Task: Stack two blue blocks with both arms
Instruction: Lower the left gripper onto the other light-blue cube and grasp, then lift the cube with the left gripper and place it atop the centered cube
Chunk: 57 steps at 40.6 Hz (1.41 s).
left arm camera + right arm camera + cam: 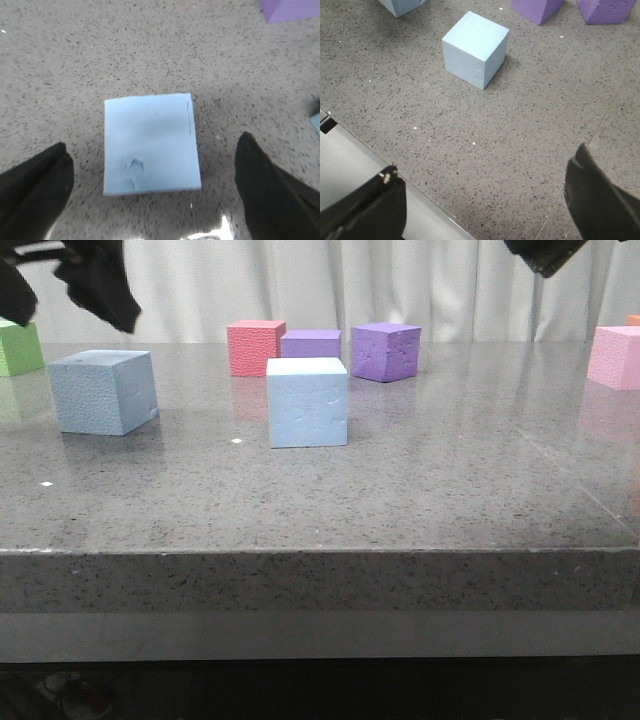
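Two pale blue blocks stand apart on the grey table. One is at the left [104, 390], the other near the middle [307, 402]. My left gripper [100, 285] hangs above the left block. In the left wrist view this block [150, 142] lies below and between the wide-open fingers [35, 192], untouched, the gripper [155, 185] empty. My right gripper [548, 254] is high at the upper right, only partly seen. In the right wrist view it [485, 195] is open and empty over the table's front edge, well short of the middle block [476, 49].
A red cube [255, 347] and two purple cubes [311, 344] [385, 350] stand behind the middle block. A green cube [18, 348] is at the far left and a pink cube [615, 357] at the far right. The table's front edge [365, 150] lies under my right gripper.
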{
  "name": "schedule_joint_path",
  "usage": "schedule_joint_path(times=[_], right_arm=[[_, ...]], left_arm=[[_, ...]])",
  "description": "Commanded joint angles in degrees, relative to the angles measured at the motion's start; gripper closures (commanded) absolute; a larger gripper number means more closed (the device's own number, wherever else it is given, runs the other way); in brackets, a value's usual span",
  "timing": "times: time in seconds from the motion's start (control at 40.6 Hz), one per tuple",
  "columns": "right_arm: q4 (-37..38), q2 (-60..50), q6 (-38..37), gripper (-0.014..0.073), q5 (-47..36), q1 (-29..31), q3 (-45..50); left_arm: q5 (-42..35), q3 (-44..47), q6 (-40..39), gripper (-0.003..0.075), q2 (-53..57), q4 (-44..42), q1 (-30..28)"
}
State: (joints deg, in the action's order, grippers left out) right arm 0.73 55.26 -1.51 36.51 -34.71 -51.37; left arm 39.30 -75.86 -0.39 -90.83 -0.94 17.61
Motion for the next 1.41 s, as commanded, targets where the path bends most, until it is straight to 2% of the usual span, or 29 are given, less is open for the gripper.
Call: schedule_joint_path(times=[0.0,0.197,0.419,0.493,0.616,0.764,0.962,1.036,1.184,1.381], right_arm=[[0.0,-1.2,0.4,-0.005,-3.3,0.3,-1.6],[0.0,-1.2,0.4,-0.005,-3.3,0.3,-1.6],[0.0,-1.2,0.4,-0.005,-3.3,0.3,-1.6],[0.0,-1.2,0.4,-0.005,-3.3,0.3,-1.6],[0.0,-1.2,0.4,-0.005,-3.3,0.3,-1.6],[0.0,-1.2,0.4,-0.005,-3.3,0.3,-1.6],[0.0,-1.2,0.4,-0.005,-3.3,0.3,-1.6],[0.0,-1.2,0.4,-0.005,-3.3,0.3,-1.6],[0.0,-1.2,0.4,-0.005,-3.3,0.3,-1.6],[0.0,-1.2,0.4,-0.005,-3.3,0.3,-1.6]], left_arm=[[-1.3,-4.8,-1.6,0.0087,-1.3,-0.5,0.4],[-1.3,-8.1,-7.4,0.0087,-6.5,-3.3,0.3],[-0.5,-8.4,-7.5,0.0095,-8.7,-1.2,0.1],[-0.5,-8.4,-8.4,0.0141,-8.8,-0.9,0.1],[-0.2,-8.5,-9.5,0.0269,-8.8,-0.9,0.1],[3.0,-10.9,-8.7,0.0297,-8.4,-0.3,1.0],[12.9,-20.0,6.4,0.0298,-7.7,0.9,6.1],[14.5,-23.3,12.6,0.0298,-7.7,3.1,8.1],[15.2,-27.4,25.9,0.0298,-7.8,12.6,10.2],[19.1,-28.6,47.8,0.0298,-8.3,24.4,10.4]])
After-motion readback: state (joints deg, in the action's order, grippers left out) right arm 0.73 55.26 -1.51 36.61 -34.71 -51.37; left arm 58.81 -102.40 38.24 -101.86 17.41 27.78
